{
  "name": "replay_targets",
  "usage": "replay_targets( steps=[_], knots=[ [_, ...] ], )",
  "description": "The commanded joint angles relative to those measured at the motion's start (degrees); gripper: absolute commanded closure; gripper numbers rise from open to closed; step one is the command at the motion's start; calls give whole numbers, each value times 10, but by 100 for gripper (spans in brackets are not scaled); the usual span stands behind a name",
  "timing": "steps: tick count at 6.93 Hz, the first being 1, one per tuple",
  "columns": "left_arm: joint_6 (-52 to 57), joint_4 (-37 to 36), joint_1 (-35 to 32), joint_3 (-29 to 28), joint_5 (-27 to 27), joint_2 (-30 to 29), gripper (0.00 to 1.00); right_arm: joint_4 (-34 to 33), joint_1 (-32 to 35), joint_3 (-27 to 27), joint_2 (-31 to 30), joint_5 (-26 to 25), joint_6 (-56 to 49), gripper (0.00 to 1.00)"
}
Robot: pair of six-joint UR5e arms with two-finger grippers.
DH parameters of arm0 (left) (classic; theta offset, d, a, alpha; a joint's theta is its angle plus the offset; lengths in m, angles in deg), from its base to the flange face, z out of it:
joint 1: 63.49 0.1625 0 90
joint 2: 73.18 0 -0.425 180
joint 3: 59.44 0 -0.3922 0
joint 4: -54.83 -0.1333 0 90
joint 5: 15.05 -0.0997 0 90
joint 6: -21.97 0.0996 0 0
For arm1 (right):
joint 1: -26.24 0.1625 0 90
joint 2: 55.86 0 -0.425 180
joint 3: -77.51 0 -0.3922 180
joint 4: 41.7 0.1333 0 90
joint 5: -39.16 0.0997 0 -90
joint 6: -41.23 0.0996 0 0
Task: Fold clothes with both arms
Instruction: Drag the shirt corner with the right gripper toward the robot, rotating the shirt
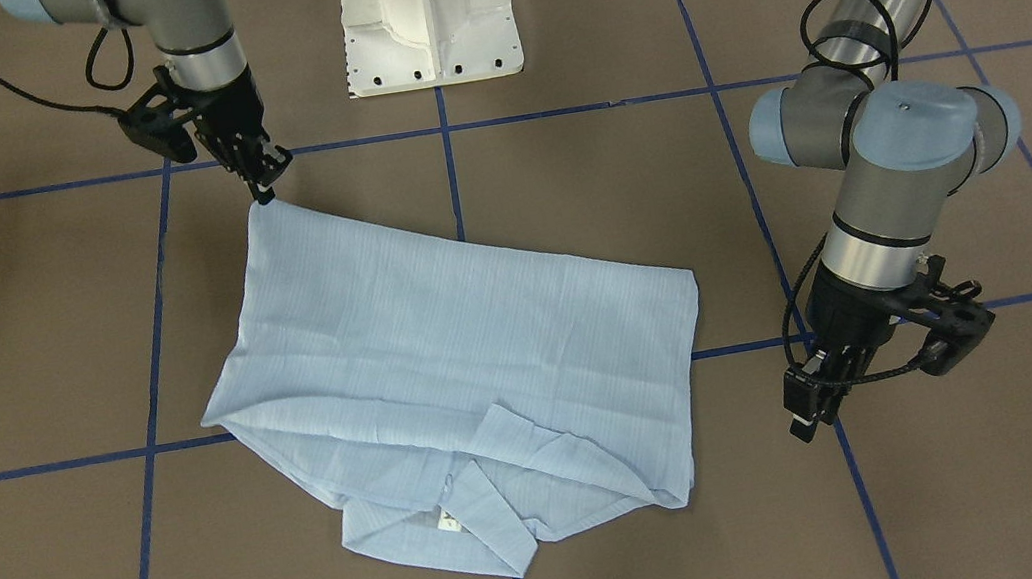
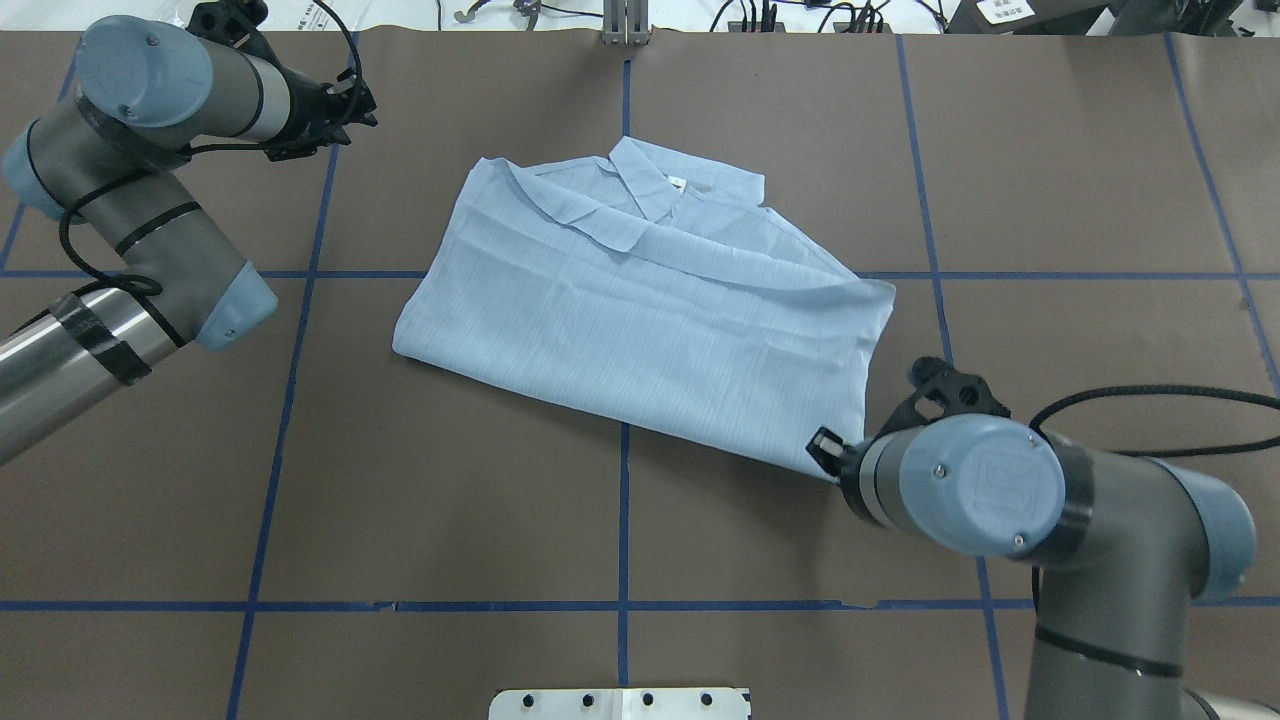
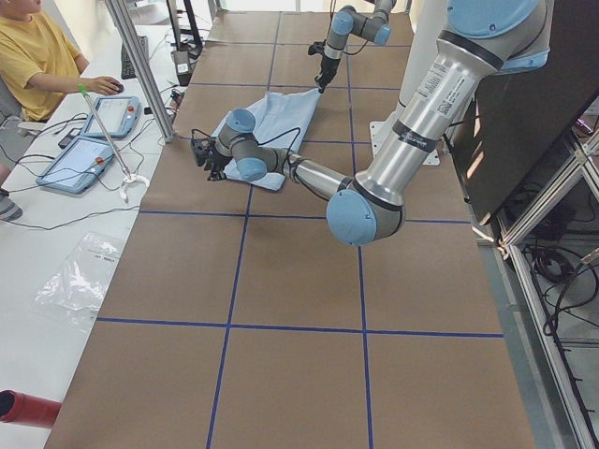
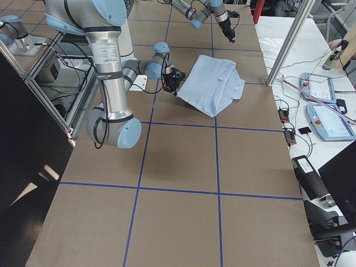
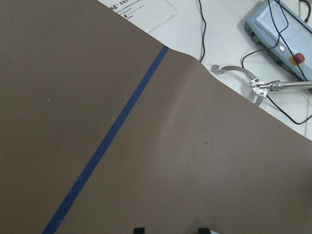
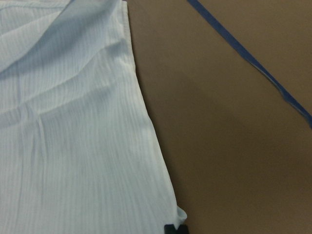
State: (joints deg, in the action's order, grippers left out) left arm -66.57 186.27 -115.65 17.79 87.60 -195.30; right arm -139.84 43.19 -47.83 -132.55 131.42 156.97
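- The shirt lies flat mid-surface, already folded into a rough rectangle. Its collar and neck label are on the edge away from the robot.
- The right fingers sit at the robot-side hem corner. In the wrist view they look pinched together right on that corner, so I'd say they've got the cloth. It's only a tiny bite, though.
- The left fingers are spread apart with nothing between them. They hover over bare brown surface, well off the shirt's side edge and nearer the operators' side.
- My read is that the step is pulling the shirt across the surface toward the robot. That doesn't need the left side to grab the other robot-side corner first.
- Tips for doing it well:

  - Catch every layer at the corner. This fabric looks thin and will probably slide apart if only the top sheet is pinched.

  - Drag the hem rather than carrying it over in an arc, so the collar end comes along.
  - Lay the hem down before letting go.
- Biggest risk, I think, is the right side's shallow grip slipping off once the cloth takes tension.
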Motion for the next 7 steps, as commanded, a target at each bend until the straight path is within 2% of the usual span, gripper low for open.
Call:
replay_targets(
  steps=[1, 2, 3, 4, 5, 6, 7],
  knots=[
    [-20, -3, 39, 88, 18, 43, 53, -169, -99, -81, -1, 83, 4, 100],
    [-30, -16, 47, 153, 57, 70, 53, -173, -125, -85, -1, 174, 9, 100],
    [-62, -32, 68, 212, 95, 90, 53, -175, -173, -83, -5, 179, 11, 98],
    [-75, -66, 89, 257, 95, 102, 53, -176, -170, -86, -1, 180, 12, 1],
    [-76, -112, 102, 297, 95, 116, 52, -174, -134, -87, 0, 180, 8, 0],
    [-94, -142, 117, 329, 94, 131, 52, -169, -72, -109, 27, 182, 7, 0],
    [-134, -142, 138, 334, 88, 138, 51, -170, -22, -103, 61, 184, 5, 0]
  ],
)
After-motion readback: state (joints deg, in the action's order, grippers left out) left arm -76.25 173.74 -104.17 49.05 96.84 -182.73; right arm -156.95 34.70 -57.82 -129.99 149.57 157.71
